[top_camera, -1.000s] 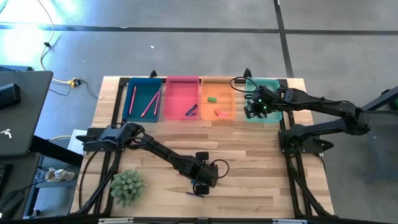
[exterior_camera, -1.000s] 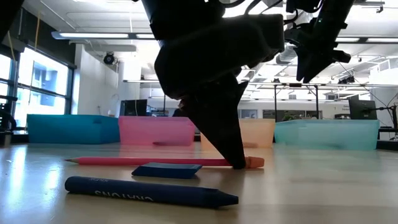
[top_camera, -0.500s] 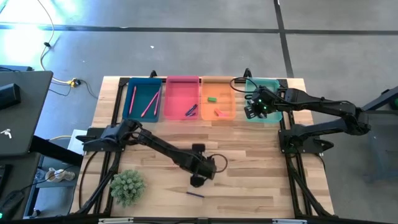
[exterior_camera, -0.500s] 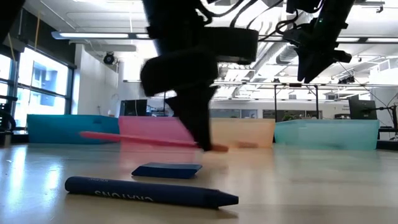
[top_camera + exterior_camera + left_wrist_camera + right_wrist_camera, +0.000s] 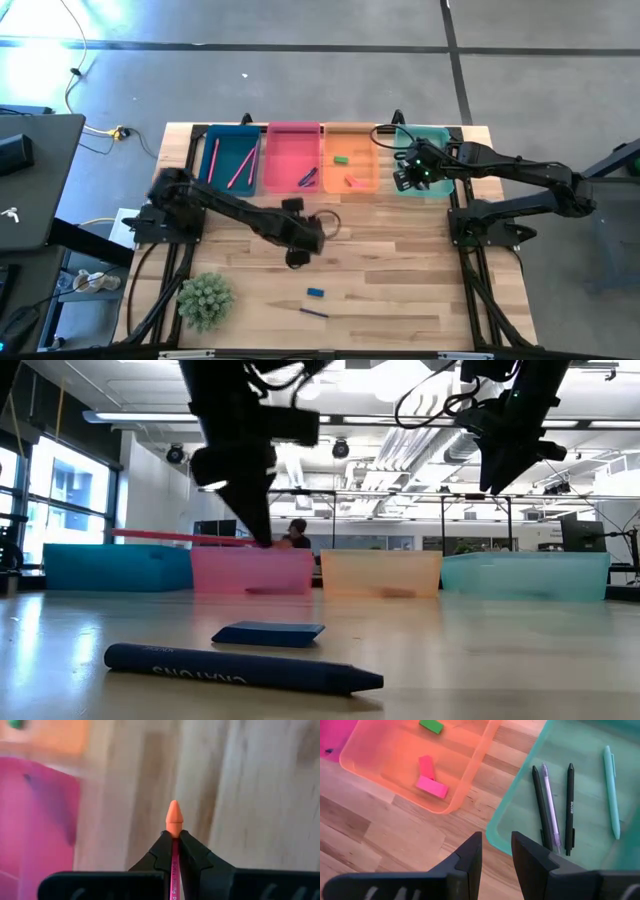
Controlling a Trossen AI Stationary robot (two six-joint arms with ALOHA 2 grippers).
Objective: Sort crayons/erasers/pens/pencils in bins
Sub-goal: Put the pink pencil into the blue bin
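Left claw [image 5: 174, 851] pinches a pink pencil [image 5: 174, 820], lifted above the counter [image 5: 400, 270]; right claw [image 5: 496, 851] hangs part-open, empty, over the teal bin [image 5: 515, 827].

Across the top of the high view we see four shallow translucent bins in a row, long sides facing: the dark blue bin [image 5: 228, 158], the pink bin [image 5: 291, 150], the orange bin [image 5: 351, 170] and the teal-green bin [image 5: 436, 137]. In the orange one lie a green eraser [image 5: 340, 158] and a pink-red eraser [image 5: 354, 182]; in the right wrist view we make out what may be two pink blocks touching there. A blue eraser [image 5: 315, 293] lies flat on the counter, lower centre of the high view, well apart from the bins. A pink pencil [image 5: 174, 855] with an orange tip sits clamped in the left tool [image 5: 173, 837].
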